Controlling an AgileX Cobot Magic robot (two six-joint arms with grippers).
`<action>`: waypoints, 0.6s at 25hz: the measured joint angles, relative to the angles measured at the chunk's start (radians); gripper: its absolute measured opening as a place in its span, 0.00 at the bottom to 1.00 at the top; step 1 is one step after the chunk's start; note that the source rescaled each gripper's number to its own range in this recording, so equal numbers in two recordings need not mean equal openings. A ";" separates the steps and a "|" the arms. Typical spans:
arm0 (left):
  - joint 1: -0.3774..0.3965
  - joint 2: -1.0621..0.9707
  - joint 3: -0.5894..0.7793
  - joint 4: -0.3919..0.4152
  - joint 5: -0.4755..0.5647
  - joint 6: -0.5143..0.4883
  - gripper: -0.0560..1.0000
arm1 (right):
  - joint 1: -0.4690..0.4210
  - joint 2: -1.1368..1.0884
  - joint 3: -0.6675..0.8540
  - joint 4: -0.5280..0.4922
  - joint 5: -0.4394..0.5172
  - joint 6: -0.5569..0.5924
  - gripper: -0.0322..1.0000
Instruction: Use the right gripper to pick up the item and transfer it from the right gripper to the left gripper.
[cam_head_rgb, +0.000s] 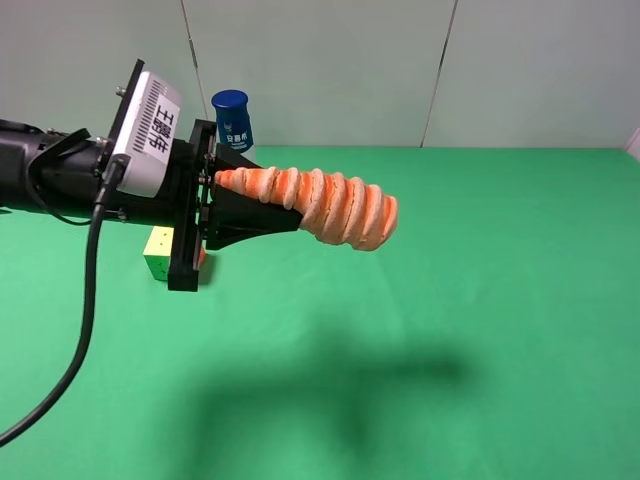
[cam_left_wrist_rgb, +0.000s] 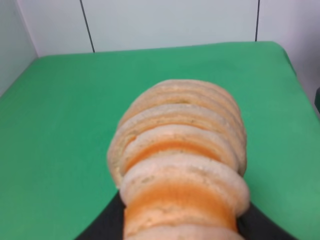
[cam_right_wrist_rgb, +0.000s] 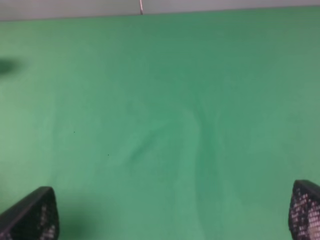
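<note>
The item (cam_head_rgb: 335, 205), an orange-pink ribbed roll with pale stripes, is held in the air above the green table. My left gripper (cam_head_rgb: 282, 208) is shut on its narrow end, and the thick end sticks out to the right. In the left wrist view the item (cam_left_wrist_rgb: 180, 160) fills the middle, with the black fingers (cam_left_wrist_rgb: 102, 227) showing at its base. My right gripper (cam_right_wrist_rgb: 170, 214) is open and empty over bare green cloth, with only its two fingertips (cam_right_wrist_rgb: 35, 215) showing. It is outside the exterior high view.
A multicoloured puzzle cube (cam_head_rgb: 158, 254) sits on the green table (cam_head_rgb: 480, 300) under the left arm. A white bottle with a blue cap (cam_head_rgb: 232, 122) stands behind the arm at the back. A black cable (cam_head_rgb: 85, 320) trails down from the left arm.
</note>
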 joint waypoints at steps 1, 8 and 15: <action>0.000 -0.004 0.000 0.009 -0.006 0.000 0.07 | 0.000 0.000 0.000 0.000 0.000 0.000 1.00; 0.017 -0.161 0.000 0.128 -0.226 -0.274 0.07 | 0.000 0.000 0.000 0.000 0.001 0.000 1.00; 0.019 -0.381 0.006 0.309 -0.517 -0.793 0.07 | 0.000 0.000 0.000 0.000 0.000 0.000 1.00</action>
